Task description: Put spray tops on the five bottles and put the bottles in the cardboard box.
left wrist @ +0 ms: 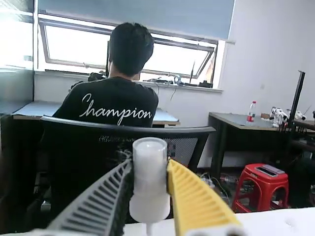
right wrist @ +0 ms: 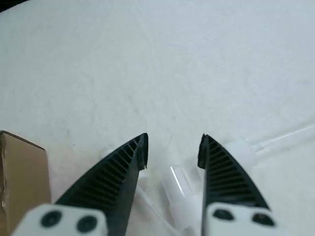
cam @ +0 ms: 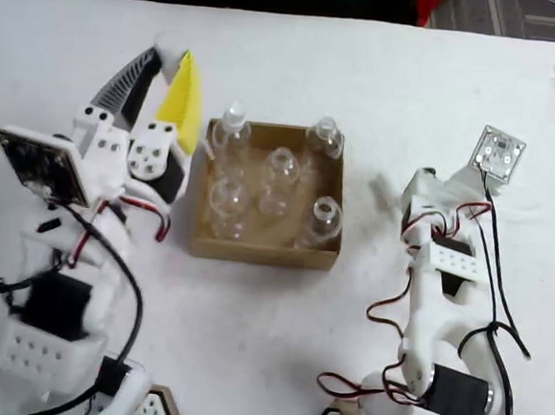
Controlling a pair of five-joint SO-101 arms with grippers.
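Firmly pinched between the grey and yellow fingers [left wrist: 197,201] of the left gripper [left wrist: 149,164], a white spray top [left wrist: 150,196] hangs upright with its thin dip tube [left wrist: 147,227] pointing down. It is held above the table [cam: 248,340], left of and beyond the far left corner of the cardboard box [cam: 264,255]. Five clear bottles [cam: 280,169] stand upright and close together inside the box. The near right bottle [cam: 323,213] looks open at the neck; whether the others are capped is hard to tell. To the right of the box, the right gripper [right wrist: 173,147] points down, its black jaws spread and empty, over loose spray tops [right wrist: 178,194] lying on their sides on the table. The step in hand appears to be capping: a top is gripped but not yet on a bottle. The next move likely calls for carrying it right over an uncapped neck, lining the tube up with the opening, then lowering straight so the tube does not catch the rim.
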